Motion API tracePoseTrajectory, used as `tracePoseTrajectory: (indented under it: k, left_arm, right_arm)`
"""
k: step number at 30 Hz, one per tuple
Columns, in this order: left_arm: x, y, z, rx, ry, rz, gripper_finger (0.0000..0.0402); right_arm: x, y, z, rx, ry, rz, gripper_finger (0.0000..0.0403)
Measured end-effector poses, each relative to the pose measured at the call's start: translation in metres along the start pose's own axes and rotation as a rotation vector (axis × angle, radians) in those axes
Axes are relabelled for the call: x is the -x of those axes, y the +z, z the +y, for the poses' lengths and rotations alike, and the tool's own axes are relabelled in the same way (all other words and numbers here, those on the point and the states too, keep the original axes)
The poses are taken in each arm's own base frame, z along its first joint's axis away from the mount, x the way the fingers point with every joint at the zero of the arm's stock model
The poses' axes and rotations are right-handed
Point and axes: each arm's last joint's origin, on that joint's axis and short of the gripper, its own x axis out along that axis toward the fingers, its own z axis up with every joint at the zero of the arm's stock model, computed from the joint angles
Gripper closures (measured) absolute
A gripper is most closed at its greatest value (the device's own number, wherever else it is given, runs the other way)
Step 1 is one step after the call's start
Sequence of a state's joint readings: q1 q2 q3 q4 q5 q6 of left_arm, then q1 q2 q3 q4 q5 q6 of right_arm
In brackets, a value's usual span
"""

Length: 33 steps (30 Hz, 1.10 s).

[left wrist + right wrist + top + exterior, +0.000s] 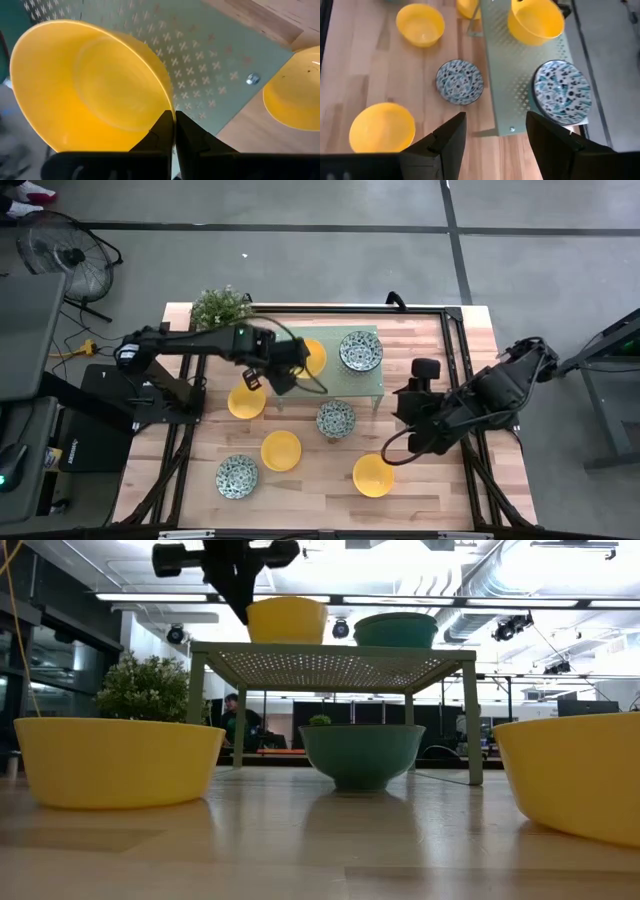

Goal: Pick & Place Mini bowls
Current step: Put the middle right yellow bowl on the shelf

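**Gripping a yellow bowl on the green stand**

Pinched between the closed fingers of the left gripper (174, 131) is the rim of a yellow bowl (90, 85), which is seen on the perforated top of the pale green stand (372, 383), at the end nearest the plant (221, 307). From the low view the bowl appears to rest on the stand top, though contact cannot be confirmed. A patterned bowl (360, 350) is set on the other end of the same stand, apart from the held one.

Just off the stand's plant-side end, a second yellow bowl (247, 401) is placed on the wooden table (470, 340). Beside the stand's front edge a second patterned bowl (336, 419) is found. Farther out from the stand lie a third yellow bowl (281, 450) and a third patterned bowl (237, 475).

The right gripper (495, 132) is held with its fingers partly open and nothing between them, beyond the stand's far end from the plant, with a fourth yellow bowl (373, 475) lying close by it on the table.
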State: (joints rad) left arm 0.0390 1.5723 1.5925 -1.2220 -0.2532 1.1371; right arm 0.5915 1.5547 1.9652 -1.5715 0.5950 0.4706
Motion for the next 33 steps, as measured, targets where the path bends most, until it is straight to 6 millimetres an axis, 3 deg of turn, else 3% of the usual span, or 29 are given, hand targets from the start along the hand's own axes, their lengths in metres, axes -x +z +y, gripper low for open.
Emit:
tracePoseTrajectory:
  k: [7,12,17,24,33]
  left_arm:
    - [-0.009,-0.036,0.013,0.153,-0.069,-0.094,0.0401]
    - [-0.012,-0.051,0.018,0.213,-0.083,-0.143,0.0401]
    - [-0.013,-0.052,0.019,0.222,-0.086,-0.170,0.0401]
    - [-0.013,-0.053,0.020,0.246,-0.074,-0.151,0.0401]
    - [-0.013,-0.052,0.019,0.253,-0.078,-0.137,0.0401]
  right_arm:
    - [0.004,-0.001,-0.010,-0.063,-0.082,-0.055,0.0208]
    - [-0.009,-0.023,-0.022,-0.118,-0.170,-0.024,0.0208]
    - [-0.020,-0.052,-0.032,-0.232,-0.157,-0.077,0.0208]
    - [-0.034,-0.094,-0.038,-0.388,0.022,-0.229,0.0208]
    - [-0.060,-0.138,-0.038,-0.451,0.105,-0.305,0.0208]
